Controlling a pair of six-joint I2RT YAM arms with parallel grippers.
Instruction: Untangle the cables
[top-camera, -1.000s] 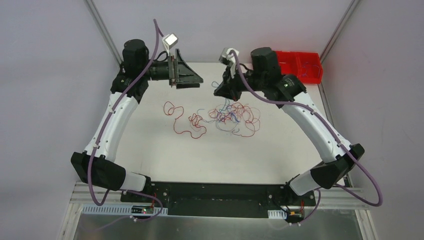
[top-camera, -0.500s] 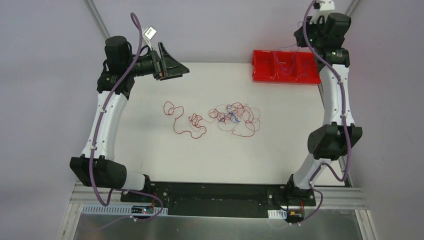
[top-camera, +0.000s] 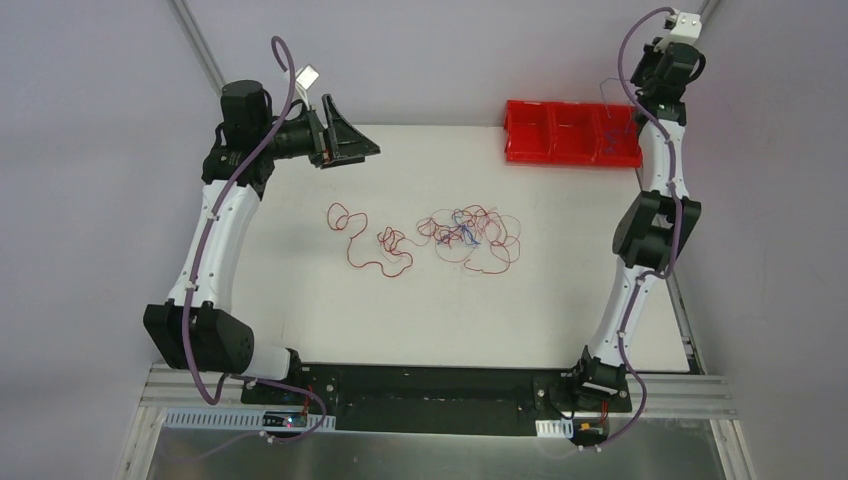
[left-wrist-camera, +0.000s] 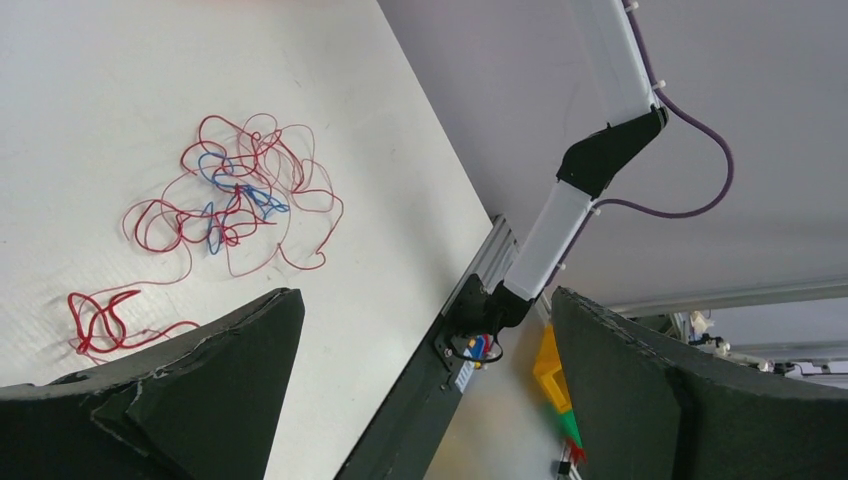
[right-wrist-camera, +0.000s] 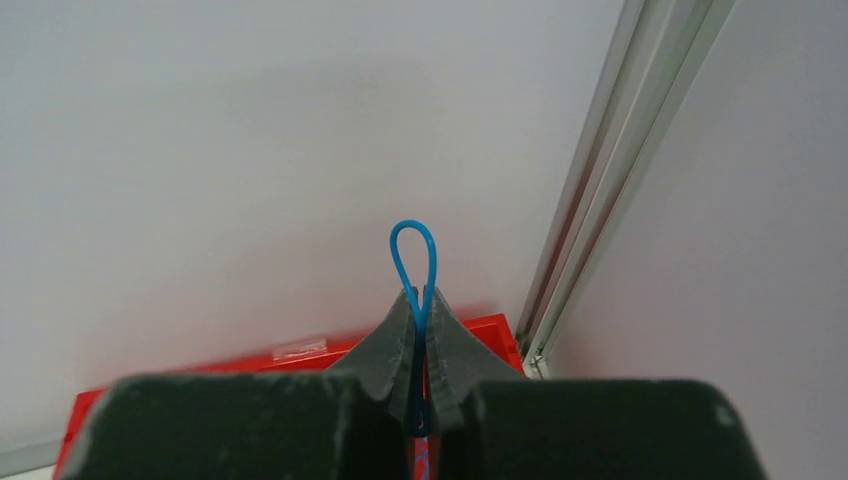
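Blue wire (right-wrist-camera: 413, 262) pinched in the right gripper (right-wrist-camera: 420, 345) above the red bin (top-camera: 520, 155); left gripper (left-wrist-camera: 425, 300) gapes wide, empty. Most cables (top-camera: 470, 238) sit tangled on the table (top-camera: 300, 300), so plenty left.

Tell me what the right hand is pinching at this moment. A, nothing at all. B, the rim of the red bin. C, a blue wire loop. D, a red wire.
C: in the right wrist view, a blue wire loop sticks up from between the two halves of the right hand, which are closed on it.
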